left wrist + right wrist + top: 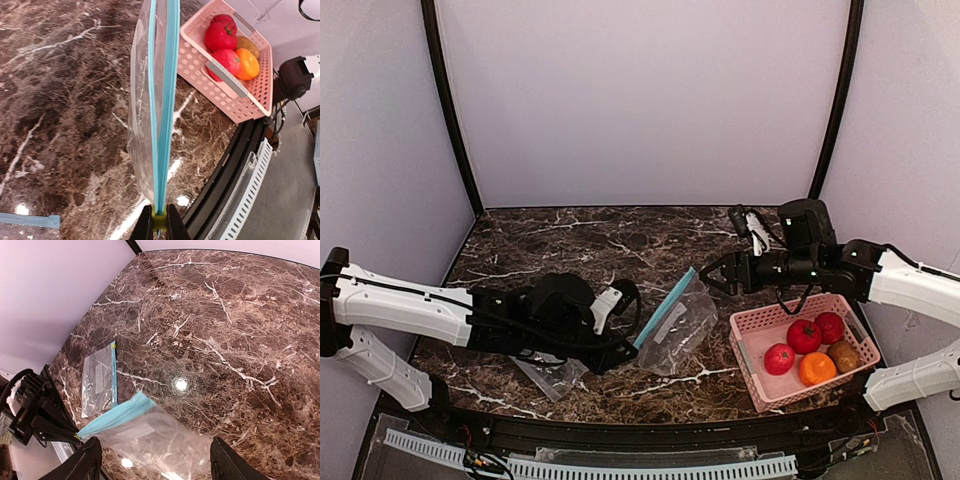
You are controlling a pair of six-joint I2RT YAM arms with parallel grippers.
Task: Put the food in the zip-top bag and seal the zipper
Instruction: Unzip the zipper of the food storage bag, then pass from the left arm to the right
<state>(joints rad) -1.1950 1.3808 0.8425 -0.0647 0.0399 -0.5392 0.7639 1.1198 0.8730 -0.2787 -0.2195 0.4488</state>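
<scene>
Pinching the zipper (162, 125) of the zip-top bag (680, 325), the left gripper (160, 220) holds it mid-table; the right gripper (708, 273) gapes wide just right. 3 red fruits (804, 336) and 1 orange fruit (817, 369) lie in the near-right pink basket (790, 306).

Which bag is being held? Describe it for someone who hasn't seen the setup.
On the dark marble table, look just left of the pink basket. The clear bag there stands on edge, its blue zipper strip pinched by the left gripper; the other clear bag lies flat and unheld by the table's near edge.
</scene>
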